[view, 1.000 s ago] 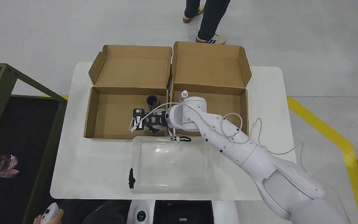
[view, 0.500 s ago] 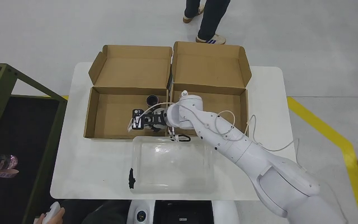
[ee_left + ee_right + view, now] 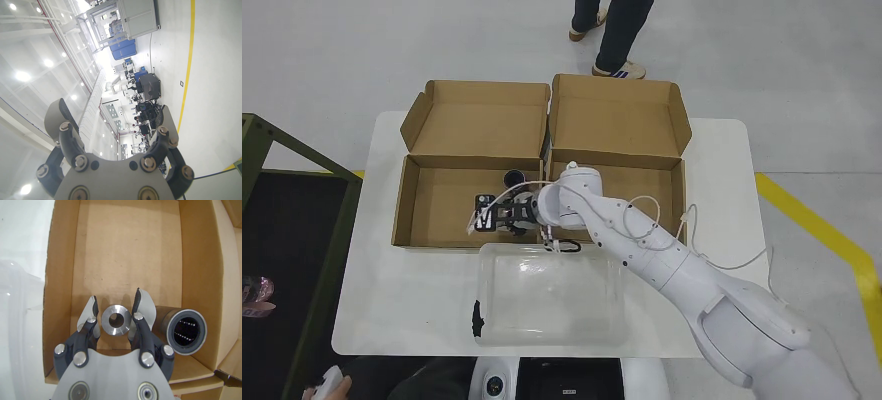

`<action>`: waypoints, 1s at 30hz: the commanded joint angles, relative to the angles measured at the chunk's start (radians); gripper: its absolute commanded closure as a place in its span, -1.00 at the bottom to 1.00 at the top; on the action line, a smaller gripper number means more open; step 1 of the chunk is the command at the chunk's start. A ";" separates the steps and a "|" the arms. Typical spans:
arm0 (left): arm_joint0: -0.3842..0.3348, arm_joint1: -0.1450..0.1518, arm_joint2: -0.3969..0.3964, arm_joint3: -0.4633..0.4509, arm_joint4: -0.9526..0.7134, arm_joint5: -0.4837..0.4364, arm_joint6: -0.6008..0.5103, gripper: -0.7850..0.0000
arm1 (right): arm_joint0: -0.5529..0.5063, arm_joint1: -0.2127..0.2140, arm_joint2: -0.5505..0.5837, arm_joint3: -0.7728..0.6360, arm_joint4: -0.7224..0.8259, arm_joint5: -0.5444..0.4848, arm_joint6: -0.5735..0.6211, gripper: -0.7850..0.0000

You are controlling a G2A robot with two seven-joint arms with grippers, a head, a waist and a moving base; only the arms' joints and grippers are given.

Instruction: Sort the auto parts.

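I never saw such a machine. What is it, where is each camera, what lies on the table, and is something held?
It is a two-armed robot sorting auto parts. The top view looks down on a white table with a left cardboard box, a right cardboard box and a clear plastic bin. The other two pictures come from wrist cameras. The right gripper is inside the left cardboard box, at a shiny metal sleeve beside a dark bearing; whether it grips the sleeve, I cannot tell. The left gripper is open and empty.
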 commanded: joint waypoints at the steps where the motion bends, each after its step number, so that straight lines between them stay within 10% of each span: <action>1: 0.000 0.000 0.000 0.000 0.000 0.000 0.000 -1.00 | -0.006 0.003 0.015 -0.030 0.009 -0.005 -0.016 0.08; 30: 0.000 0.000 0.000 0.000 0.000 0.000 0.000 -1.00 | -0.536 0.213 0.577 -0.809 -0.040 -0.120 -0.032 -0.20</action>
